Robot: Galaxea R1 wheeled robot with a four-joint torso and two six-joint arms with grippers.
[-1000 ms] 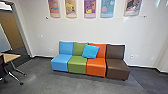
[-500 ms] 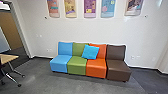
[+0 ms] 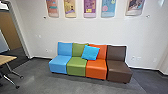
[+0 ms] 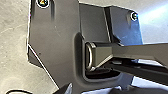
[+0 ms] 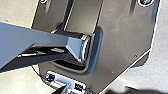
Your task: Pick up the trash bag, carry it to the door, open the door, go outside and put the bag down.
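Four armless seats stand side by side in a row along a white wall (image 3: 95, 30): a light blue seat (image 3: 59, 65), a green seat (image 3: 76, 67), an orange seat (image 3: 96, 68) and a brown seat (image 3: 119, 71). A bright blue cushion (image 3: 90, 53) leans at a tilt where the backs of the green and orange seats meet. Posters (image 3: 89, 9) hang in a row on the wall above them. To the left, part of a pale table (image 3: 7, 59) with metal legs reaches into the head view, well apart from the seats, and a dark door frame (image 3: 18, 32) rises beyond it. The floor (image 3: 62, 83) is grey. The left gripper (image 4: 66, 88) and right gripper (image 5: 63, 89) each show only in part; whether either is released, clenched or grasping anything cannot be told. Where the trash bag is cannot be told either.
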